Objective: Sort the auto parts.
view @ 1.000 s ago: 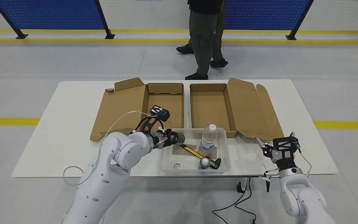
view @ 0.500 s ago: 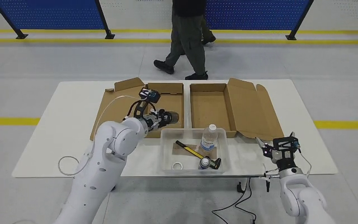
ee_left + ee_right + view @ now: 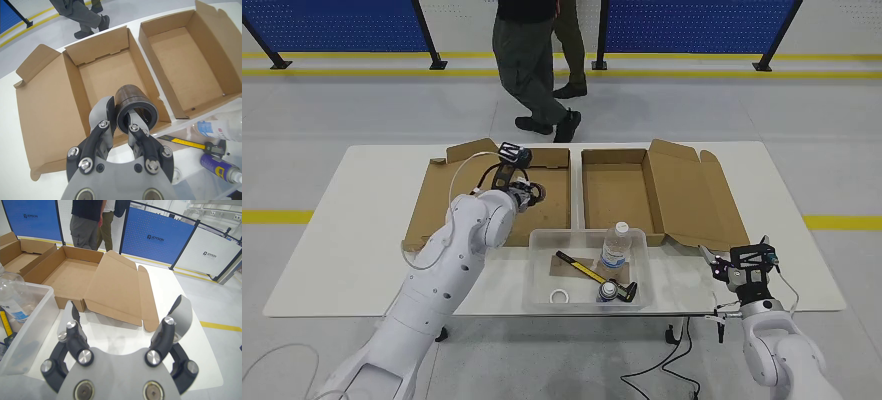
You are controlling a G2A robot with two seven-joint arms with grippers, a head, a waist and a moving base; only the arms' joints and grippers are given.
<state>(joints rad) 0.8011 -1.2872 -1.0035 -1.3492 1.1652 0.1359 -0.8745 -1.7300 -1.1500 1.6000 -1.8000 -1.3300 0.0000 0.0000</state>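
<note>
The dark metal cylinder (image 3: 136,103), a hollow sleeve with a grooved outer wall, is held in the left pincer (image 3: 121,113), which is clenched on the sleeve's wall: one finger presses on the outside and the other reaches into the bore. The part lies tilted, its open end facing the wrist, above the bare floor of the left cardboard box (image 3: 554,208). In the top view this puts it left of centre in the upper half of the frame, with the left arm stretched over the box's near wall. The box's lid is folded flat on the tabletop (image 3: 342,230) toward the left. Just beside it on the right stands the right cardboard box (image 3: 617,195), likewise open, its lid spread out toward the right of the frame. Below the two boxes, at the middle of the top view, sits a clear plastic bin (image 3: 537,272). It holds a yellow and black caliper (image 3: 582,268) lying slantwise, a clear plastic bottle (image 3: 615,245) at its upper right corner, a spray can (image 3: 612,291) below the bottle and a small white ring (image 3: 560,296) near its lower left corner. Well apart from all this, at the lower right of the top view, the right pincer (image 3: 126,303) hangs over bare tabletop near the table's edge. Its fingers are spread wide and grasp nothing. It points toward the spread lid of the right box.
</note>
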